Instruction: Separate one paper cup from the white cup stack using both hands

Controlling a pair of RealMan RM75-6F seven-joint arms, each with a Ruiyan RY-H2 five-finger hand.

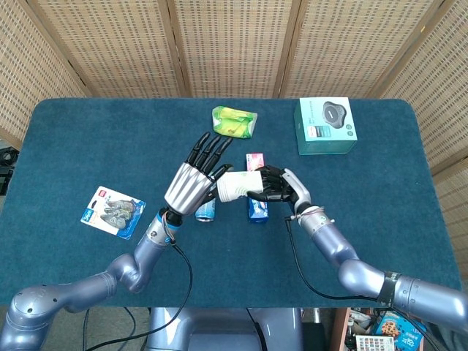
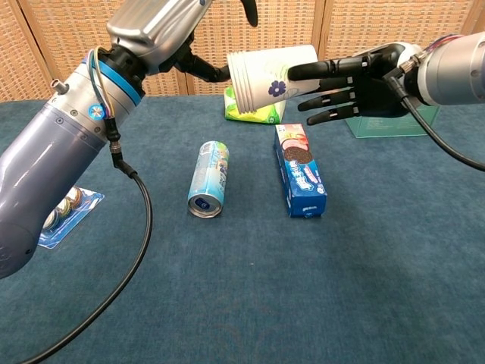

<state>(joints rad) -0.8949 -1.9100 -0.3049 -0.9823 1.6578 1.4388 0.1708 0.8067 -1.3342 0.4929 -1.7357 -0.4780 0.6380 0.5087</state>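
Observation:
A white paper cup stack (image 1: 238, 185) (image 2: 265, 76) with a small purple flower print lies on its side in the air, mouth toward the left. My right hand (image 1: 276, 185) (image 2: 350, 76) grips it from the right, fingers wrapped over its side. My left hand (image 1: 196, 178) (image 2: 163, 23) is open with fingers spread, right at the stack's mouth end; its thumb reaches toward the rim, and I cannot tell whether it touches.
On the blue table under the hands lie a light blue can (image 2: 209, 178) and a blue cookie box (image 2: 299, 170). A green-yellow packet (image 1: 234, 121) and a teal box (image 1: 326, 126) sit farther back. A blister pack (image 1: 112, 211) lies at the left.

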